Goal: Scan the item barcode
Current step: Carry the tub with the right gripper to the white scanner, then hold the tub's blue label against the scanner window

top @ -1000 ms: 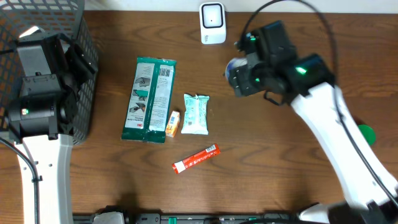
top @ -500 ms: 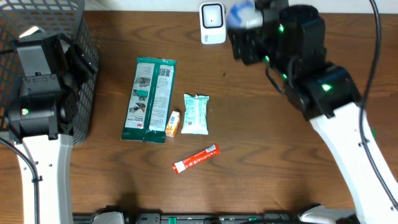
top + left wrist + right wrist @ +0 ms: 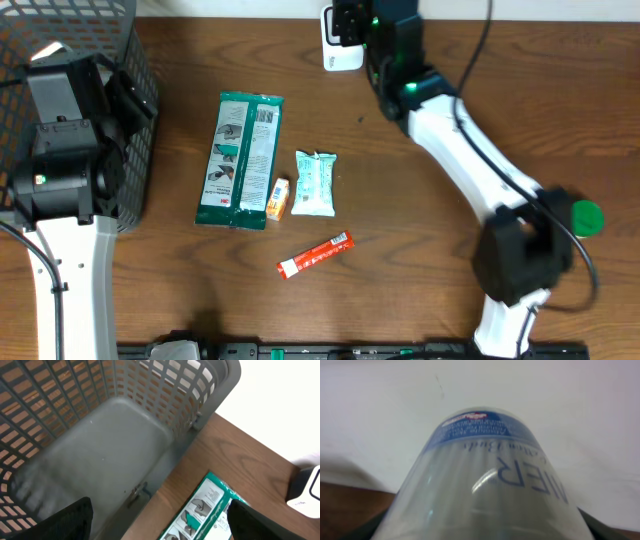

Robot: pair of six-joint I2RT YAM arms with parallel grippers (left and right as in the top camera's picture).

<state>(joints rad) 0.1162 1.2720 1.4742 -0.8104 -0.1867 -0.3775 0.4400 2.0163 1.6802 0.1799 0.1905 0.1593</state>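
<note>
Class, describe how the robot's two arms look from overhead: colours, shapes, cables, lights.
Both the left arm and right arm have white links joined by blocky black housings with small green lights. Thin black cables run along the right arm.

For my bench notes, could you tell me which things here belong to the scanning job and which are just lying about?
In the job: clear tub, held in the right gripper; white scanner.
Lying about: green packet; pale pouch; small orange box; red tube; grey basket; green disc.
</note>
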